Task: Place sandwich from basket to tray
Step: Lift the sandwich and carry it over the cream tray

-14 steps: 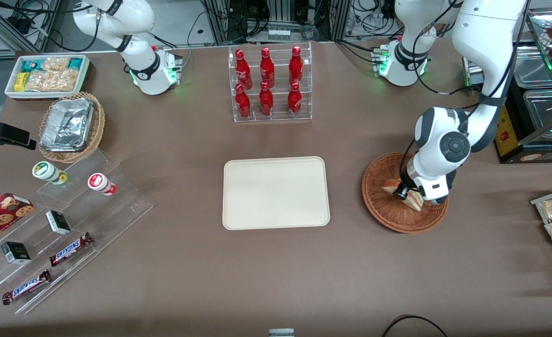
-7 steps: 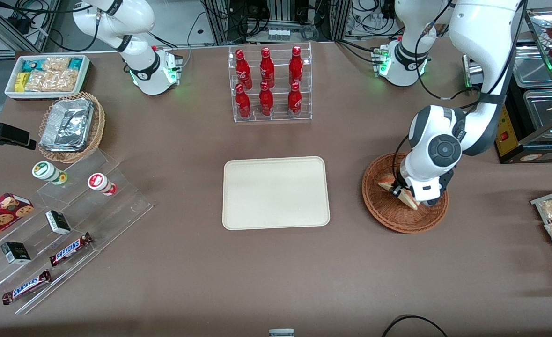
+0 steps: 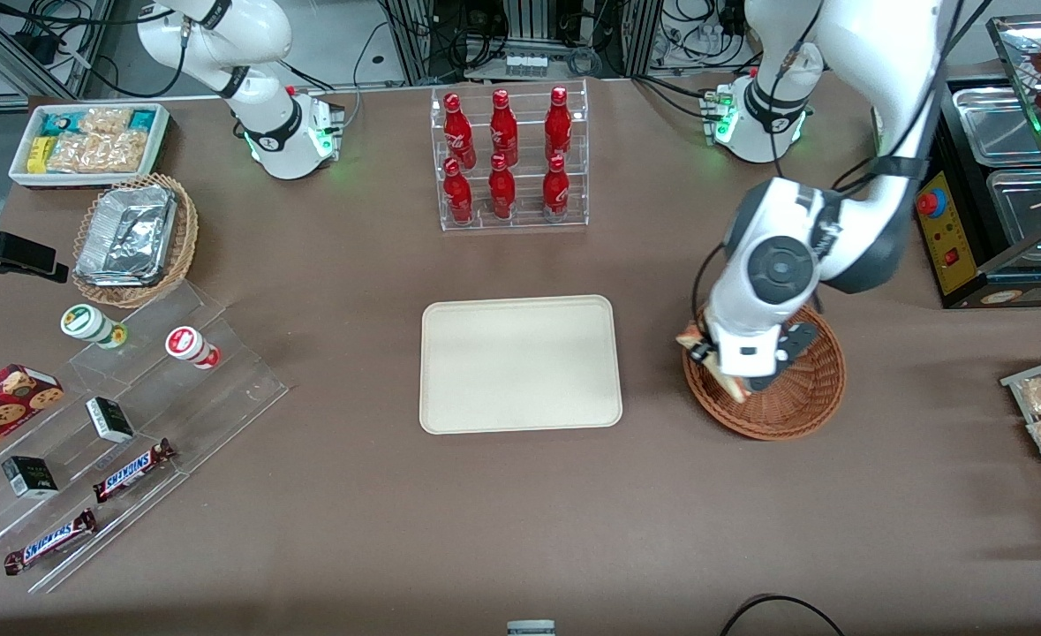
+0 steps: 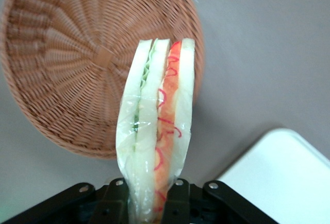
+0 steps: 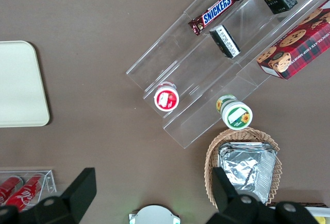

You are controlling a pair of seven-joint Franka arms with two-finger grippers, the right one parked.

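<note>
Lifted clear of the weave since a second ago and carried toward the tray's side of the bowl, with the wrist swung the same way. Flat cream-coloured rectangular tray (image 3: pixel 520 364) bare, then the small triangular white-bread sandwich (image 4: pixel 157 131) with red and pale green filling, pinched at its base by the left arm's gripper (image 4: pixel 150 203) above the rim of the round reddish-brown wicker basket (image 3: pixel 803 402). Long axis pointing straight out from the fingers; tray just beside, toward the parked arm's end.

Probably a lab mock shop: cable racks (image 3: pixel 520 35) (snack displays (image 3: pixel 87 459) too).
</note>
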